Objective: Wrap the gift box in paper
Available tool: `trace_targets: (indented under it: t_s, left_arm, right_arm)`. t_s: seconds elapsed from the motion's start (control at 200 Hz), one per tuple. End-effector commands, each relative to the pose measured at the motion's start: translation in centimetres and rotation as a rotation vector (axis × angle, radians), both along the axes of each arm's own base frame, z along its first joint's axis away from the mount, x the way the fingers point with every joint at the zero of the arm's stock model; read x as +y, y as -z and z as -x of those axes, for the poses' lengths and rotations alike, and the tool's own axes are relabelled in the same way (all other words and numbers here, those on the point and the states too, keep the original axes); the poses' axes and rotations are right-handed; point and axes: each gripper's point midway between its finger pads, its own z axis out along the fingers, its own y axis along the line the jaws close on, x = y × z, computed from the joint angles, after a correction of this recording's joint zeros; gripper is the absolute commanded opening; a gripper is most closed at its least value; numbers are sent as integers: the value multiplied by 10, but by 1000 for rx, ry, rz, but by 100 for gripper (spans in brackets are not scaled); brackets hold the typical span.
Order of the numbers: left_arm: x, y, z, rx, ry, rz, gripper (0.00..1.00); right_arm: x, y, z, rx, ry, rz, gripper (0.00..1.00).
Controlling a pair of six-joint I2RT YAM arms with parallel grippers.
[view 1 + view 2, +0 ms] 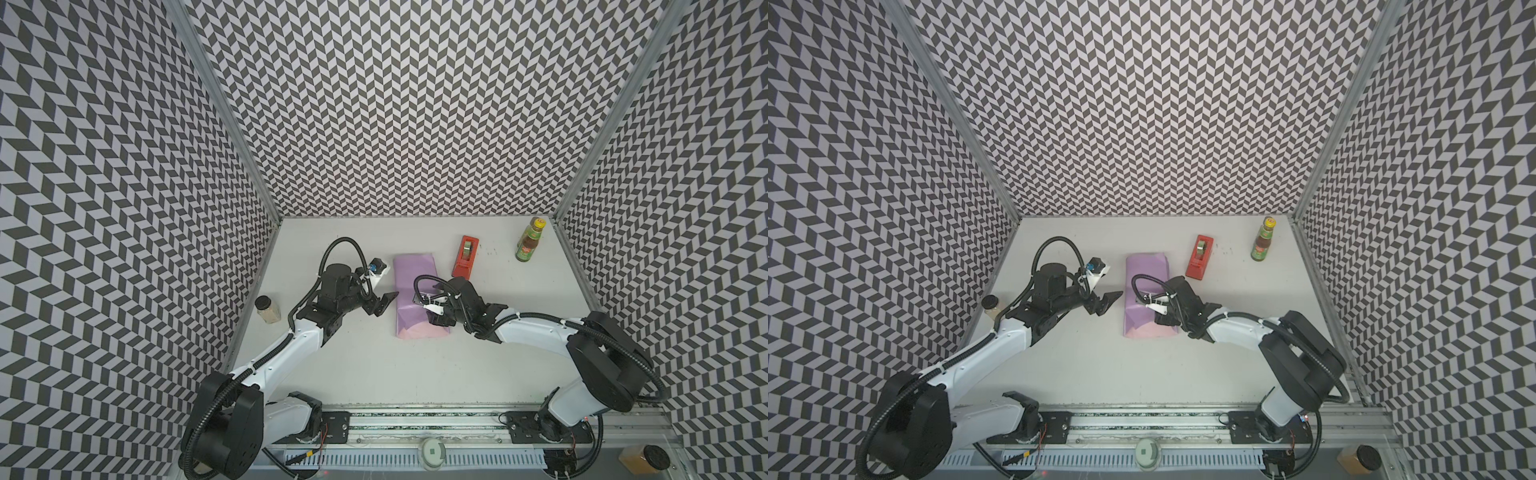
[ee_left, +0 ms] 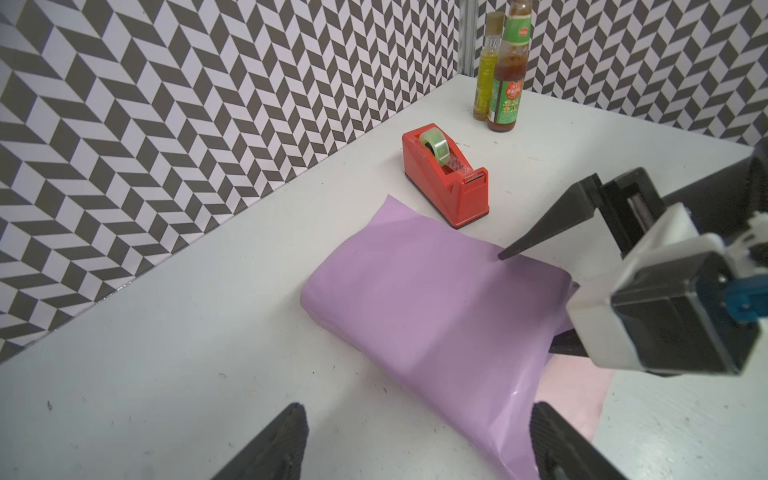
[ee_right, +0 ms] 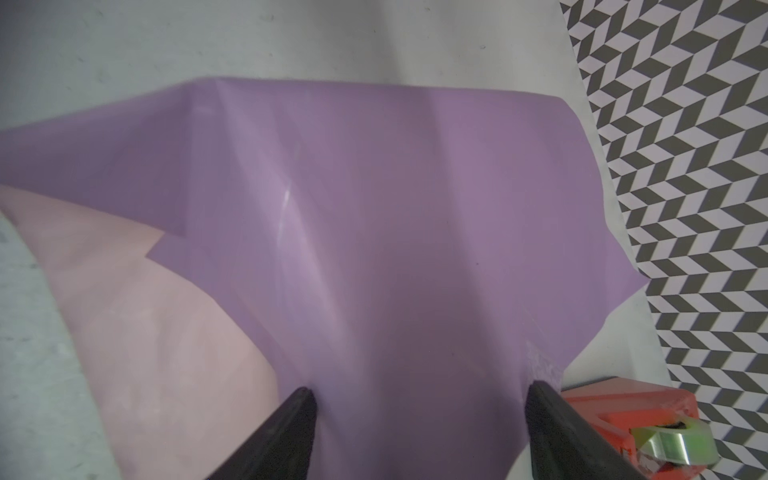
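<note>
Right wrist view: the large, thin, creased sheet of paper point(image 3: 395, 228), lilac on its outer face and pale pink on the inner, lies folded into a low bundle directly under and ahead of the right gripper point(image 3: 419, 388). Its two black fingers point(image 3: 291, 428) stand wide apart, released, straddling the lilac top face. Nothing is pinched between them, and whether their tips press on the sheet cannot be told. To one side of these fingers a pink flap lies flat on the white table point(image 1: 374, 374). Near their other side sits the narrow red plastic tape dispenser point(image 3: 602, 407).

The dark navy gift box shows in no view. Judging by the raised, cushion-like shape of the bundle, it sits inside the fold, beneath the right fingers.

In both top views the left gripper point(image 1: 383, 304) hangs just beside the bundle's long edge, apart from it, with its fingers spread and empty. In the left wrist view that edge of the paper runs ahead of its fingertips.

The step in hand looks like closing the wrap: the long sides seem folded over the box, the ends are open, and no tape is visible on the seam. The next move probably calls for one set of fingers to hold the overlap flat while the other tucks an end or fetches tape. The thin sheet could spring open if it is left unheld.
</note>
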Motion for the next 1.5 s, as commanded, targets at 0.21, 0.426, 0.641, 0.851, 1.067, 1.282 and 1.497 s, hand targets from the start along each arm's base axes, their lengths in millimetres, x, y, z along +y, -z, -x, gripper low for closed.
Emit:
trace_targets:
  t_s: [0.21,0.426,0.641,0.851,1.067,1.282,1.497]
  left_arm:
    - [-18,16,23,-216,210,-147,88]
    - [-40,28,28,-446,339,-354,90]
    - [-49,46,16,-506,380,-456,91]
    - [-64,58,17,-474,408,-416,91]
    - [-72,66,4,-472,386,-434,90]
    - [-76,89,-3,-454,386,-505,87]
    - [-70,109,-4,-433,398,-576,81]
  right_arm:
    - [-4,-19,-9,-272,-6,-61,79]
    - [0,-18,-10,-288,-9,-86,79]
    - [3,-16,-8,-277,-17,-106,78]
    - [1,-11,-6,-262,-13,-102,78]
    - [-2,-11,-1,-259,-13,-100,78]
    - [-1,-19,6,-252,-11,-150,78]
    - [0,-44,14,-265,-22,-246,79]
